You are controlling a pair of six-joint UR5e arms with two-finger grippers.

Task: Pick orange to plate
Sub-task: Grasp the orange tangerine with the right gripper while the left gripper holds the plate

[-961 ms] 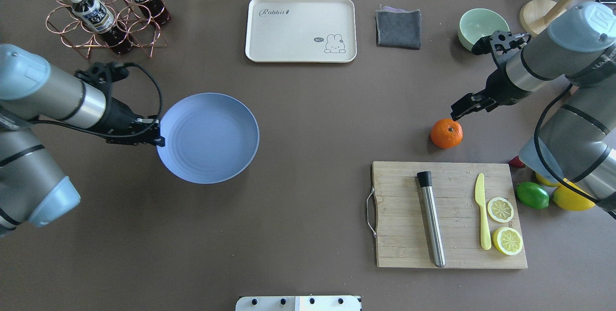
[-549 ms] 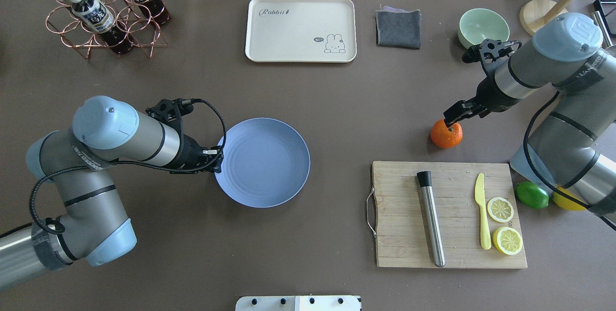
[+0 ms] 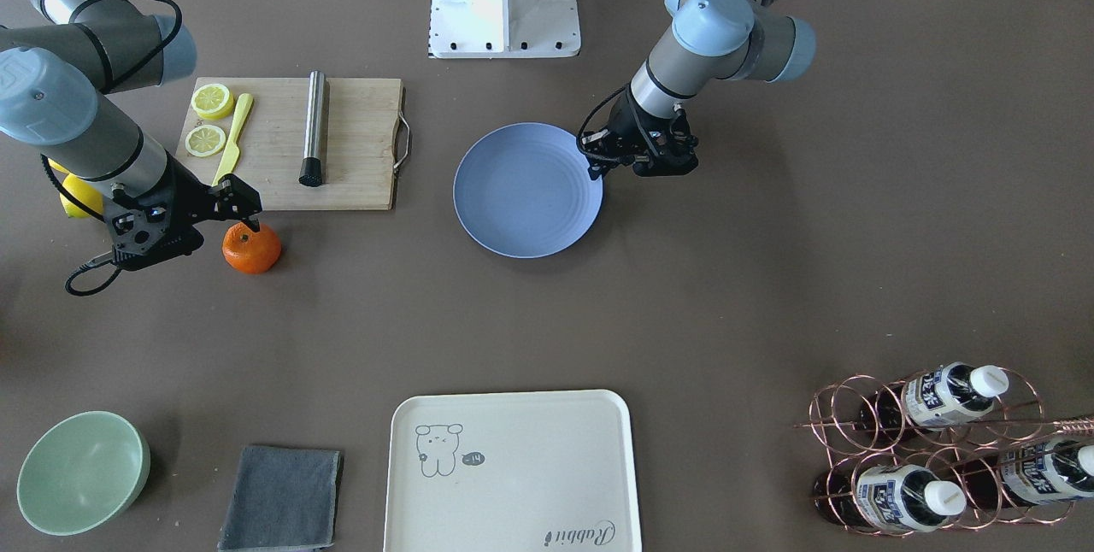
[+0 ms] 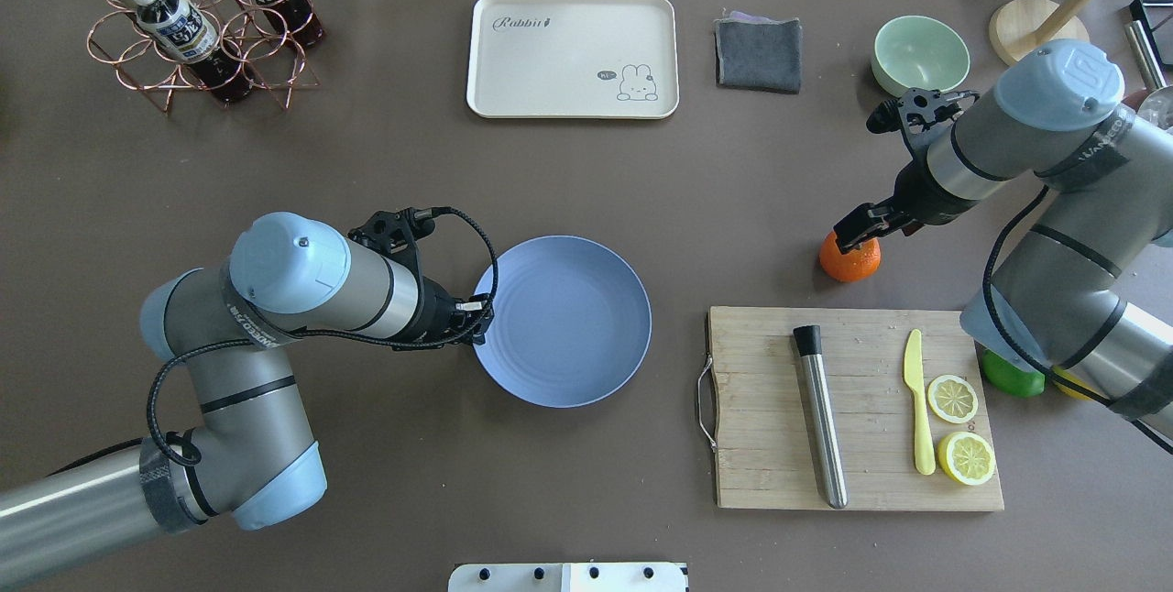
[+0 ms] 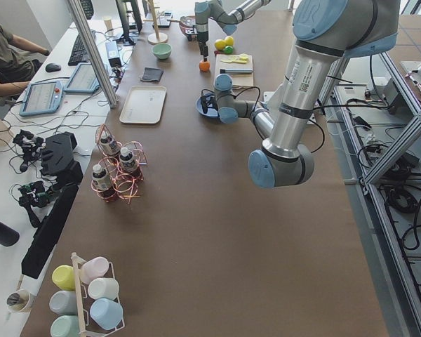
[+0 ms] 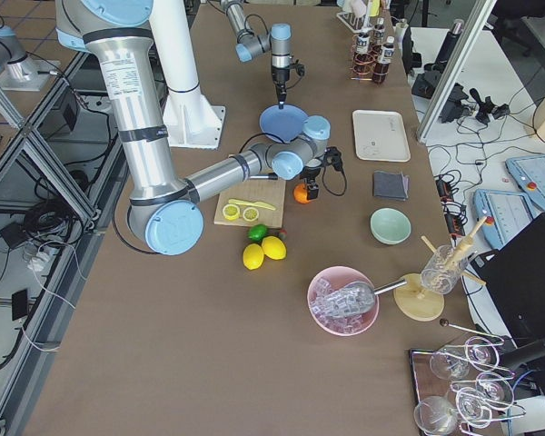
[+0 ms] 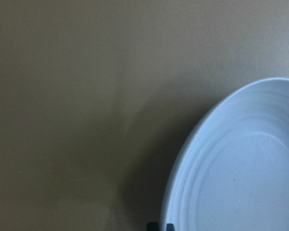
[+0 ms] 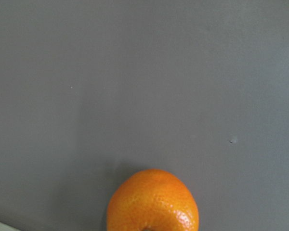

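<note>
The orange point(image 4: 849, 262) rests on the brown table just beyond the cutting board; it also fills the bottom of the right wrist view point(image 8: 153, 202). My right gripper point(image 4: 858, 229) hovers directly over the orange, open, with one fingertip close to its top point(image 3: 248, 208). The periwinkle-blue plate point(image 4: 573, 326) lies near the table's middle. My left gripper point(image 4: 476, 317) is shut on the plate's left rim, and its tips point(image 7: 161, 226) pinch the plate's edge point(image 7: 241, 168) in the left wrist view.
A wooden cutting board point(image 4: 761, 409) carries a steel muddler, a yellow knife and lemon slices. A green lime point(image 4: 1008, 376) and lemons sit under the right arm. At the far edge stand a green bowl point(image 4: 919, 51), grey cloth point(image 4: 758, 53), cream tray point(image 4: 573, 56) and bottle rack point(image 4: 197, 24).
My left gripper has moved the plate rightward, from the table's left to near the middle. My right gripper has shifted left and down until it is over the orange.
</note>
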